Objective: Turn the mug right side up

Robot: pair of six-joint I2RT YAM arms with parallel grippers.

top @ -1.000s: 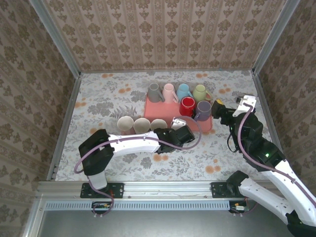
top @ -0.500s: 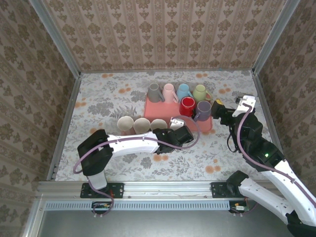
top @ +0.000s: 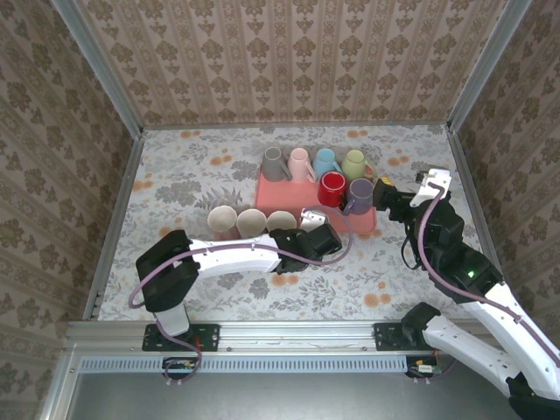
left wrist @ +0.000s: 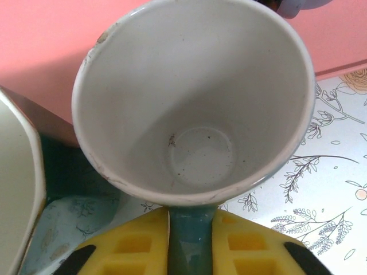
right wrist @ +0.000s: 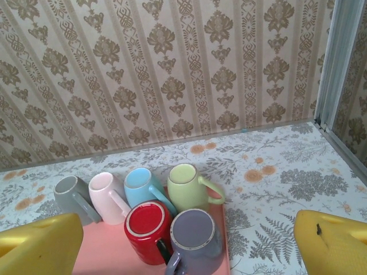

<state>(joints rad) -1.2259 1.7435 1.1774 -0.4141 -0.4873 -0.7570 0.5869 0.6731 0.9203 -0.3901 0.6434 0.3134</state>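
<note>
A mug (left wrist: 195, 114) with a white inside and a teal handle (left wrist: 191, 229) stands mouth up on the flowered table, right against the pink tray (left wrist: 46, 46). My left gripper (left wrist: 191, 249) is shut on that handle, with a yellow pad (left wrist: 132, 246) pressed to each side. From above, the mug (top: 311, 217) is mostly hidden under the left gripper (top: 315, 229). My right gripper (top: 401, 194) hovers open off the tray's right end. In its own view the right gripper (right wrist: 183, 246) holds nothing.
The pink tray (top: 284, 206) carries several upside-down mugs, among them red (right wrist: 146, 229), purple (right wrist: 192, 238) and green (right wrist: 186, 186). Three cream mugs (top: 251, 221) stand mouth up in a row to the left of the held mug. Patterned walls close in the table.
The left gripper and its mug have stayed in place, beside the row of cream mugs. The right arm has barely moved.
</note>
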